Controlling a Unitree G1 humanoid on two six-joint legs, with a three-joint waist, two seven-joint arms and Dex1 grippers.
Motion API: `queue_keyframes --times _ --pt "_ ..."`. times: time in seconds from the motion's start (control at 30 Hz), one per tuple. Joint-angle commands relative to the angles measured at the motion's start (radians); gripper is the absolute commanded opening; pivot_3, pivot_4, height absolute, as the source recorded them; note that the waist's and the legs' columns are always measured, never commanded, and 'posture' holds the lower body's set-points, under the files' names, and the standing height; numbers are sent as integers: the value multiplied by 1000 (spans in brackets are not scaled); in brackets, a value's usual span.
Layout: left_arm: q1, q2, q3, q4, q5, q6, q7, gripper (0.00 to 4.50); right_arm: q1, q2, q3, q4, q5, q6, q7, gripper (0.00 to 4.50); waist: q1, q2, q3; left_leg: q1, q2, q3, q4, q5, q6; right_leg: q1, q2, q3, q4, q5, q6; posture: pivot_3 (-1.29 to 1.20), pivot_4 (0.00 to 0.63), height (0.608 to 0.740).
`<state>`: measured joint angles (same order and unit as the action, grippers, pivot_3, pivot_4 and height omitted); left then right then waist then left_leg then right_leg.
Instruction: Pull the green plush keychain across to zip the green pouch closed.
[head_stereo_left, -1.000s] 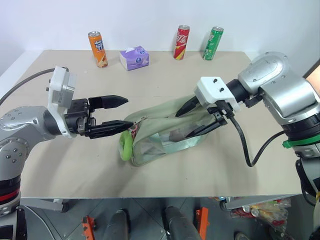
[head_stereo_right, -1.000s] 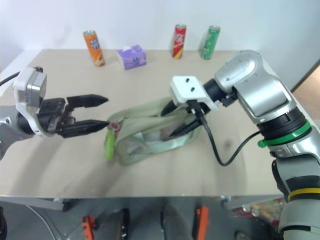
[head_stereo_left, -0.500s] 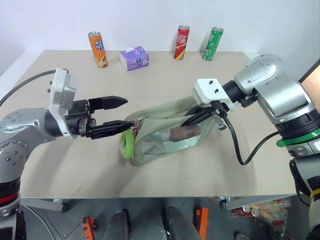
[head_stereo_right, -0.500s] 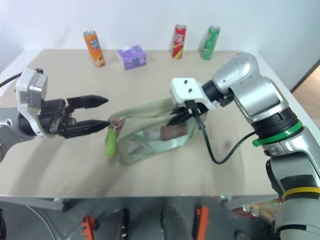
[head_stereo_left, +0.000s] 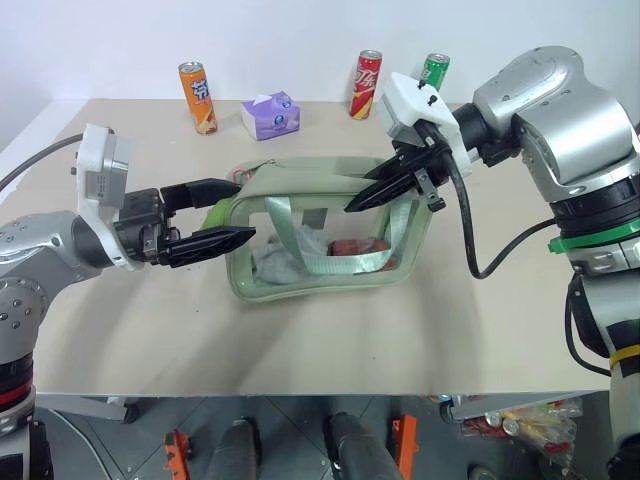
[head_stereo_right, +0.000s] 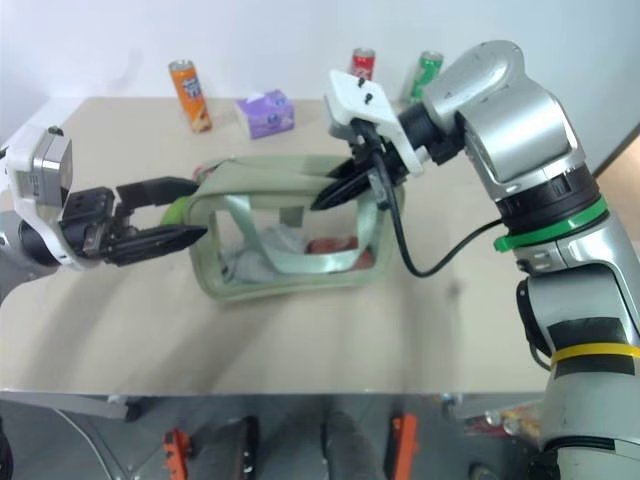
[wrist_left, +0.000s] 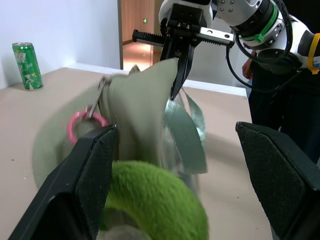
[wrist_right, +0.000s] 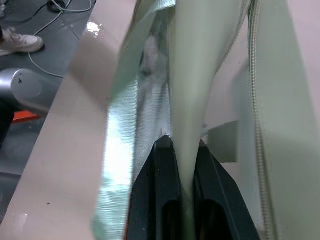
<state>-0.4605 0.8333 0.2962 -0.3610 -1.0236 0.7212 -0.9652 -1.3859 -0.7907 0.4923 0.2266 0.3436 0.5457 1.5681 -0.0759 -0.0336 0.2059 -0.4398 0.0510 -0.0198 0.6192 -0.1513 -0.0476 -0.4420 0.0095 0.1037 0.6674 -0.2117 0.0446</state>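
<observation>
Beige tabletop (head_stereo_left: 330, 340), white wall. My right pincer (head_stereo_left: 362, 200) clamped on pouch (head_stereo_left: 300, 283) fabric; left pincer (head_stereo_left: 235, 211) spread beside fuzzy keychain (wrist_left: 155, 200).

Beige counter (head_stereo_left: 420, 330), green pouch (head_stereo_left: 330, 285) resting mid-surface, orange can (head_stereo_left: 196, 97), purple tissue box (head_stereo_left: 269, 114), red can (head_stereo_left: 366, 84), green can (head_stereo_left: 434, 68) along far edge

Pouch (head_stereo_left: 330, 235) stands mid-table (head_stereo_left: 300, 340), between both grippers — left gripper (head_stereo_left: 225, 215) at its left end, right gripper (head_stereo_left: 362, 195) at its top. Keychain (wrist_left: 155, 210) hangs at the pouch's left end. Three cans (head_stereo_left: 197, 97) and a tissue box (head_stereo_left: 269, 114) line the far edge.
</observation>
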Motion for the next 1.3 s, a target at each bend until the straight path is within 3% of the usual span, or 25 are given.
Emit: queue_keyframes --times 0.03,0.37,0.5,0.67,1.0,1.3 --pt "-4 2 29 -20 -18 -5 8 3938 -49 4 -28 4 -6 -20 46 75 0 0 0 0 0 0 0 0 0 0 0 0 0 0 0 0 150 740" --pt "28 69 93 -28 7 -15 5 3938 -67 103 -4 218 -252 -181 -22 75 -4 0 0 1 1 0 0 0 0 0 0 0 0 1 0 0 150 740" --pt "92 124 209 -25 -10 -1 -22 3938 -102 158 -13 366 -338 -233 -82 75 -9 0 0 0 1 1 -1 0 0 -1 0 0 0 0 0 0 150 740" --pt "114 125 223 -41 -20 -6 -3 3938 -144 217 -40 451 -365 -231 -101 75 -9 0 0 1 1 0 -2 0 0 -1 0 -1 0 0 -2 0 150 740" --pt "146 94 212 -62 -29 -8 20 3938 -90 214 -93 284 -320 -56 -21 75 -6 0 0 0 1 0 -2 0 0 -1 1 -2 1 0 -1 0 150 740" --pt "121 87 190 -31 -22 -19 9 3938 -5 201 -114 120 -289 89 -56 75 -5 0 0 0 1 0 -2 0 0 -1 1 -2 0 0 -2 0 150 740"
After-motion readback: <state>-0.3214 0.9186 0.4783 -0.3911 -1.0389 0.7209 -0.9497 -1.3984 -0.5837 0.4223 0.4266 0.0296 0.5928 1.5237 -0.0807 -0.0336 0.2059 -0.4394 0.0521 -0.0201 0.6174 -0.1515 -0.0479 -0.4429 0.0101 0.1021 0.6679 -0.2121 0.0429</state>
